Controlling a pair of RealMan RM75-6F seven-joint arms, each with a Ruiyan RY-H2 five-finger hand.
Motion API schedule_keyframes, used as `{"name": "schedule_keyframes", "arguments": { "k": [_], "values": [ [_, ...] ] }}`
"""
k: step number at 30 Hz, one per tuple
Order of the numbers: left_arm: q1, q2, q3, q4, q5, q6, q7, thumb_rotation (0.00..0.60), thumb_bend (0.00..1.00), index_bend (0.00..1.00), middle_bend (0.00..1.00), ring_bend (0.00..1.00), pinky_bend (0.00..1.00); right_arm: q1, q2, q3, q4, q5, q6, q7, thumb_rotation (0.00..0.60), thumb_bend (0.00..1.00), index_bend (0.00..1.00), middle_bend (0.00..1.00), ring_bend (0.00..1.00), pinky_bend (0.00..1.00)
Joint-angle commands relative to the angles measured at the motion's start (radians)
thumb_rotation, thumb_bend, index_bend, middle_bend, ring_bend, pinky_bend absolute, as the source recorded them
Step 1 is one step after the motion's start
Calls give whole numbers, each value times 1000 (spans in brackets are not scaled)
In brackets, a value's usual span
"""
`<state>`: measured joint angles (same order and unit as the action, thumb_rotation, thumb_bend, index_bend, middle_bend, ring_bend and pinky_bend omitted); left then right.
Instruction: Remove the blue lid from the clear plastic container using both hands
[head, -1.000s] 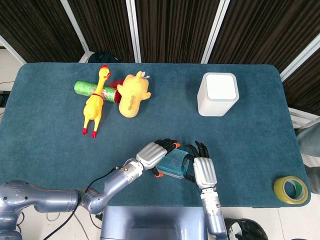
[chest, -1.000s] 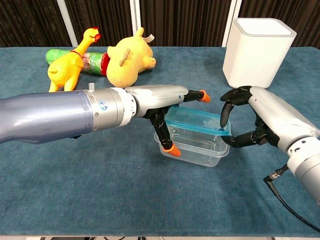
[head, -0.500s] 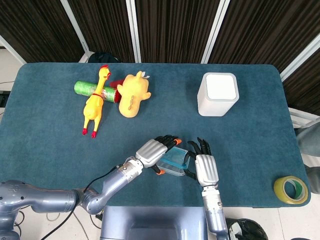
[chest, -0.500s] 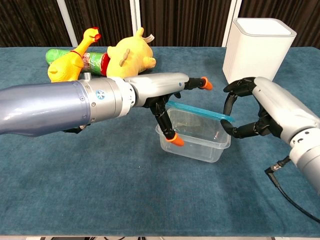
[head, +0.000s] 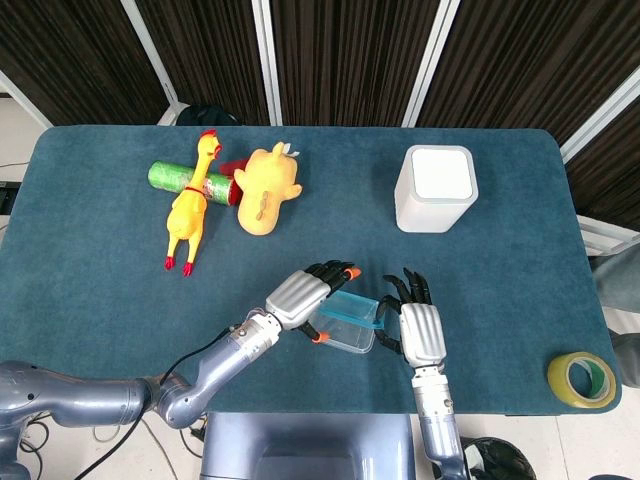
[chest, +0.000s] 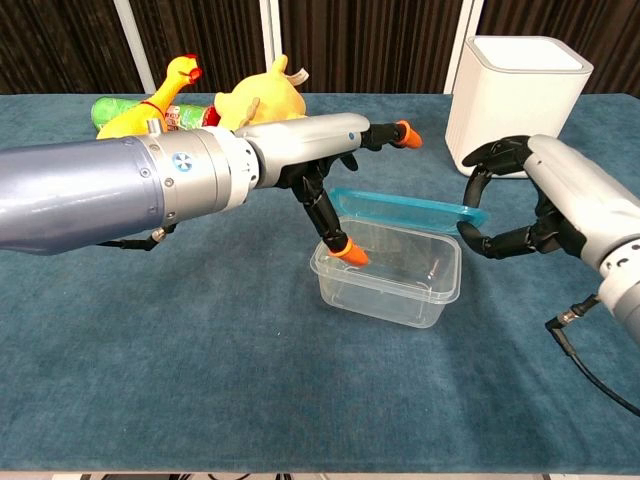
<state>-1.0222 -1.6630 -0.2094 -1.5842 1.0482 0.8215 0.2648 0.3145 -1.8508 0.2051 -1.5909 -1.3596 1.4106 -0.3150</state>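
At lower centre of frame: blue lid (chest: 408, 209) raised clear of clear container (chest: 388, 277) | left hand (chest: 318, 170) is open near lid's left edge | right hand (chest: 520, 200) clamps its right edge.

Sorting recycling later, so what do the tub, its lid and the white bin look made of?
Tub: clear glossy plastic; the table shows through. Lid: translucent blue plastic, thin, probably flexible. Bin: matte white, likely plastic, smooth rounded corners.

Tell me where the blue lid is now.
In chest view, the blue lid hangs just above the clear container, between the left hand and right hand.
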Motion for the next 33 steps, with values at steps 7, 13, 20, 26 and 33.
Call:
{"name": "schedule_keyframes", "arguments": {
  "k": [7,13,20,26,33],
  "values": [
    [5,19,-5,-11,12,5,-14,600,0,0,0,0,144,6,5,15,-8,3,5,1,600,619,705,229,0,0],
    [6,29,-19,-22,19,18,-21,600,0,0,0,0,144,14,7,30,-16,4,6,-4,600,618,705,229,0,0],
    [5,40,-37,-40,26,35,-25,600,0,0,0,0,144,28,28,62,-18,9,7,-10,600,619,705,229,0,0],
    [10,55,-45,-57,30,51,-29,600,0,0,0,0,144,43,69,103,5,11,3,-14,600,619,705,230,0,0],
    [37,102,-47,-101,44,81,-49,600,0,0,0,0,144,48,195,114,83,-27,-16,21,600,619,708,230,0,0]
  ]
}}
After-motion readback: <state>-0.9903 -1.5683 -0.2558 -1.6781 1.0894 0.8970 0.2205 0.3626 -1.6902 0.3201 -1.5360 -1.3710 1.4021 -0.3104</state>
